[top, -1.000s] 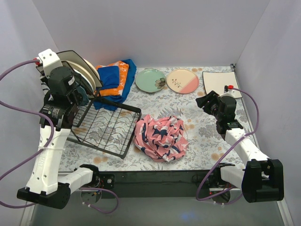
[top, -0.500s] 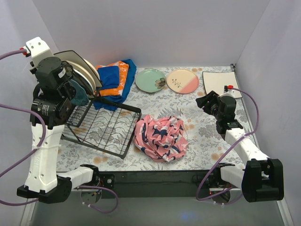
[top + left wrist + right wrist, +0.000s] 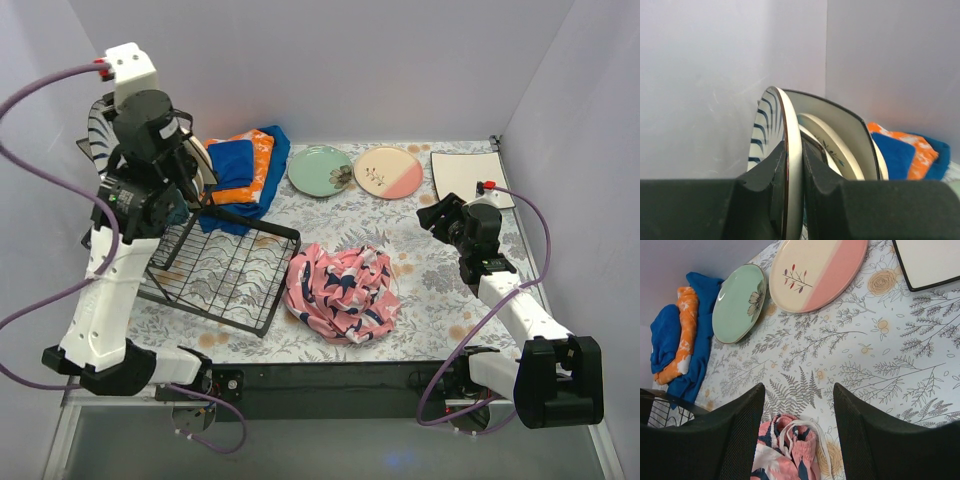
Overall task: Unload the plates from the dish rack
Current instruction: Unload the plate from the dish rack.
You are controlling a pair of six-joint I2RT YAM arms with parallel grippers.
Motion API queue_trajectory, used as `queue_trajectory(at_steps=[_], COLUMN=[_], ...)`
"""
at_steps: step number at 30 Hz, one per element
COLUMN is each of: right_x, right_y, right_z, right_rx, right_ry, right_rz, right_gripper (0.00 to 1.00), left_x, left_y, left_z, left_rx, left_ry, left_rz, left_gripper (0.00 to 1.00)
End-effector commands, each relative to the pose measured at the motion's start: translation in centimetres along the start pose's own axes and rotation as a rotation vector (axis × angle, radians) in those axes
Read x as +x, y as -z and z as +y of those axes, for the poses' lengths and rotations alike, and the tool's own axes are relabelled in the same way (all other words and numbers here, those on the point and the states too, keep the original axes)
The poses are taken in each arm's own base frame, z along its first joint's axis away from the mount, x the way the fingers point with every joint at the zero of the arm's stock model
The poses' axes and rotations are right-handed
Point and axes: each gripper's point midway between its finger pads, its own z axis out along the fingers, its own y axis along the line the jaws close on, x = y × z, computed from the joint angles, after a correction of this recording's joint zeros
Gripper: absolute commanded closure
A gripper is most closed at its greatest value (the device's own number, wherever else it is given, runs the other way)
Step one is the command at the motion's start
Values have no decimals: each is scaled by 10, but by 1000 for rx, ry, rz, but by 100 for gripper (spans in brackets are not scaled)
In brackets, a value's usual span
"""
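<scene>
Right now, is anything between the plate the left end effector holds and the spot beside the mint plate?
Yes. The striped plate in the left end effector has the other racked plates leaning beside it, and the blue-orange cloths lie between the dish rack and the mint plate.

My left gripper [image 3: 793,152] blocks the striped plate's [image 3: 766,125] lower half, and the rear plates [image 3: 840,135] beyond it overlap. From above, the left arm [image 3: 110,290] hides that gripper. Beyond the right gripper [image 3: 799,405], the square plate [image 3: 927,260] and dish rack [image 3: 660,412] run off frame.
</scene>
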Motion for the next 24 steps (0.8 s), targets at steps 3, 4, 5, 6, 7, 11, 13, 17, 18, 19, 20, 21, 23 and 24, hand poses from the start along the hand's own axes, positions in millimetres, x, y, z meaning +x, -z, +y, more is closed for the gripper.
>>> queue_trajectory(at_steps=[3, 4, 5, 6, 7, 11, 13, 17, 18, 19, 20, 21, 23, 24], right_x=[-17, -19, -17, -18, -17, -17, -17, -18, -17, -18, -18, -18, -20, -19], right_y=[-3, -3, -3, -4, -4, -4, -3, -3, -3, -4, -4, -4, -3, -3], right_z=[11, 11, 9, 10, 11, 12, 11, 12, 11, 12, 11, 12, 12, 12], right_rx=[-21, -21, -17, -20, -22, -25, -21, -24, -23, -24, -22, -22, -23, -21], right_ry=[26, 26, 27, 25, 26, 28, 29, 30, 29, 29, 31, 33, 34, 36], right_rz=[-55, -59, -54, -56, -51, -52, -55, -54, -53, -54, -56, -54, -61, -58], right_gripper=[37, 37, 37, 37, 37, 37, 37, 37, 37, 37, 37, 37, 37, 37], left_x=[-51, -33, -33, -33, -27, -24, -27, -32, -33, -33, -34, -33, -32, -30], left_y=[46, 51, 55, 58, 58, 64, 71, 79, 85, 88, 90, 96, 101, 104], left_z=[26, 12, 14, 22, 9, -9, -17, -35, -43, -47, -55, -63, -75, -86], left_rx=[-130, -118, -127, -151, -146, -86, -51, -6, 25, 40, 53, 76, 98, 112], left_ry=[18, -44, -76, -84, -117, -132, -127, -153, -162, -164, -172, -178, -194, -212], left_rz=[-159, -145, -151, -156, -145, -163, -169, -177, -182, -183, -188, -190, -191, -196], left_gripper=[100, 100, 100, 100, 100, 100, 100, 100, 100, 100, 100, 100, 100, 100])
